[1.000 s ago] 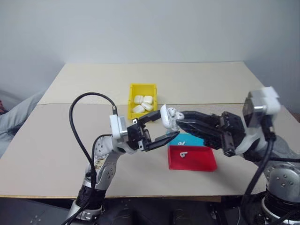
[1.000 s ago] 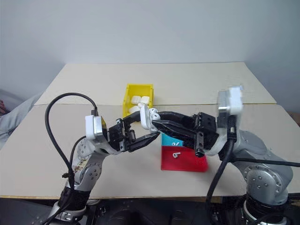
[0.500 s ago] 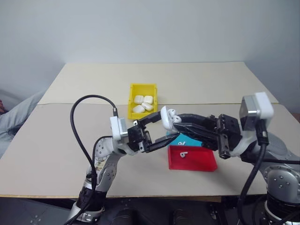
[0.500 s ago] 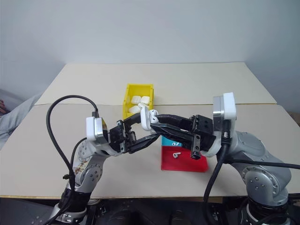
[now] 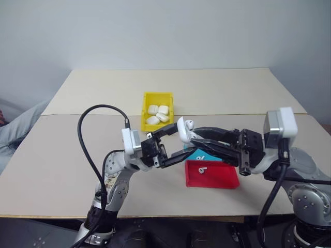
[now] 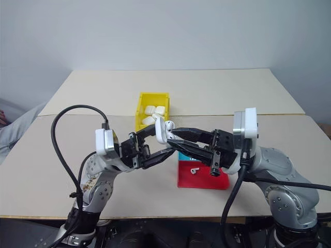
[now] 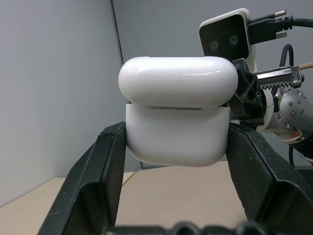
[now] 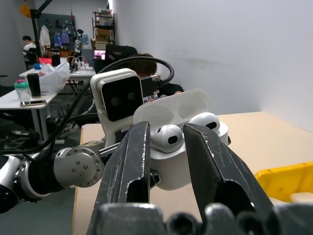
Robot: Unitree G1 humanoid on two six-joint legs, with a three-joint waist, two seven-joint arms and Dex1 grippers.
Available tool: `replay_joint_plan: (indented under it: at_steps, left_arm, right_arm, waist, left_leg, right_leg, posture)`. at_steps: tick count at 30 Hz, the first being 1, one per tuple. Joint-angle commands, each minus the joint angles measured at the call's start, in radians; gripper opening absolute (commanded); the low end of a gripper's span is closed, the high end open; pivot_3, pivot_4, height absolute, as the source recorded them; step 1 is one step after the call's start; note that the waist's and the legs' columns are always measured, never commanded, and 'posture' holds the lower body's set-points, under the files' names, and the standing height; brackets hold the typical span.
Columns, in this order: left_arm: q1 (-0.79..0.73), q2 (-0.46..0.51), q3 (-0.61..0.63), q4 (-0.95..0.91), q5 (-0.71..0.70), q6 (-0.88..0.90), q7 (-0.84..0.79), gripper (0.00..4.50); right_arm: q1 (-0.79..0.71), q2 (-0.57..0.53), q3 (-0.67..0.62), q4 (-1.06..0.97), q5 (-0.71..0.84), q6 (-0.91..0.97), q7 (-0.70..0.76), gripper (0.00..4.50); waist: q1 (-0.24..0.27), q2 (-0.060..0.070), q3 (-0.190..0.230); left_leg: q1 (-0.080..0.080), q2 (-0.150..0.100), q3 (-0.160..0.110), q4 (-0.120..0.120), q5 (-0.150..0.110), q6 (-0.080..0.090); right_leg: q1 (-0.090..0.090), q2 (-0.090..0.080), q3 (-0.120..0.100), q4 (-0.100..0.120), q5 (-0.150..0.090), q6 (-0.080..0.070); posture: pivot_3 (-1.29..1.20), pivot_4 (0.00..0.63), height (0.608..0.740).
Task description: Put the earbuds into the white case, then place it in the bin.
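My left gripper (image 5: 183, 138) is shut on the white case (image 5: 182, 130), holding it above the table with the lid swung open. From the right, my right gripper (image 5: 194, 136) reaches in over the open case. In the right wrist view its fingers (image 8: 139, 147) stand slightly apart on either side of one earbud (image 8: 166, 138) seated in the case; a second earbud (image 8: 204, 122) sits beside it. In the left wrist view the case (image 7: 176, 122) is clamped between both fingers. The yellow bin (image 5: 157, 95) stands behind the grippers.
Several white cases (image 5: 158, 113) lie in the bin. Under the right gripper are a red tray (image 5: 222, 178) holding a loose earbud (image 5: 202, 170) and a blue tray (image 5: 199, 155). A person's trouser leg shows at the table's left edge.
The right gripper's fingers have parted a little around the earbud in the case, and its wrist has rolled. The left gripper and the case have stayed put.
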Motion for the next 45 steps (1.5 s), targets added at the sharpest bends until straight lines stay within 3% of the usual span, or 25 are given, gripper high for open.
replay_joint_plan:
  at_steps: [1,11,16,22,27,33,45]
  left_arm:
    - [0.000,0.003,0.003,-0.044,-0.012,-0.004,0.003,2.80]
    - [-0.012,0.021,0.011,0.023,0.026,-0.026,-0.001,2.80]
    - [-0.050,0.013,-0.022,0.131,0.141,-0.085,0.011,2.80]
    - [-0.112,-0.030,-0.054,0.238,0.242,-0.146,0.052,2.80]
    - [-0.125,-0.057,-0.055,0.250,0.224,-0.166,0.039,2.80]
    - [-0.123,-0.068,-0.053,0.242,0.217,-0.168,0.044,2.80]
    - [-0.091,-0.072,-0.022,0.207,0.144,-0.167,0.020,2.80]
  right_arm:
    - [0.003,-0.015,-0.002,-0.011,-0.010,-0.035,0.008,1.44]
    - [0.013,-0.083,-0.127,0.028,0.015,-0.109,0.086,1.44]
    - [-0.135,-0.216,-0.095,0.079,0.083,0.000,0.085,1.44]
    - [-0.325,-0.285,0.066,0.080,-0.024,0.045,0.079,0.03]
    - [-0.414,-0.274,0.203,0.086,-0.159,0.074,0.023,0.03]
    - [-0.420,-0.261,0.273,0.085,-0.236,0.078,0.032,0.03]
    - [-0.350,-0.311,0.223,0.091,-0.298,0.090,0.048,0.03]
  waist:
    - [0.000,0.000,0.000]
    - [0.001,0.000,0.000]
    - [-0.003,0.000,0.000]
    - [-0.001,0.000,0.000]
    - [0.000,0.000,0.000]
    - [0.001,0.000,0.000]
    - [0.000,0.000,0.000]
  left_leg:
    - [0.000,0.000,0.000,0.000,0.000,0.000]
    - [0.000,0.000,0.000,0.000,0.000,0.000]
    - [0.001,0.000,0.000,0.000,0.000,0.000]
    - [-0.001,0.000,0.000,0.000,0.000,0.001]
    - [-0.001,0.000,0.001,0.001,0.000,0.001]
    - [-0.002,0.000,0.001,0.001,0.000,0.001]
    - [-0.001,0.000,0.001,0.001,0.000,0.001]
  right_leg:
    - [0.000,0.000,0.000,0.000,0.000,0.000]
    - [0.000,0.000,0.000,0.000,0.000,0.000]
    - [0.000,0.000,0.000,0.000,0.000,0.000]
    - [0.000,0.000,0.000,-0.001,0.000,0.000]
    - [-0.002,-0.001,0.000,0.000,0.000,0.000]
    - [-0.001,-0.001,0.000,-0.001,0.000,0.000]
    - [-0.001,-0.001,0.000,-0.001,0.000,0.000]
  posture:
    - [0.00,0.150,0.740]
    - [0.00,0.150,0.740]
    - [0.00,0.150,0.740]
    - [0.00,0.150,0.740]
    - [0.00,0.150,0.740]
    - [0.00,0.150,0.740]
    - [0.00,0.150,0.740]
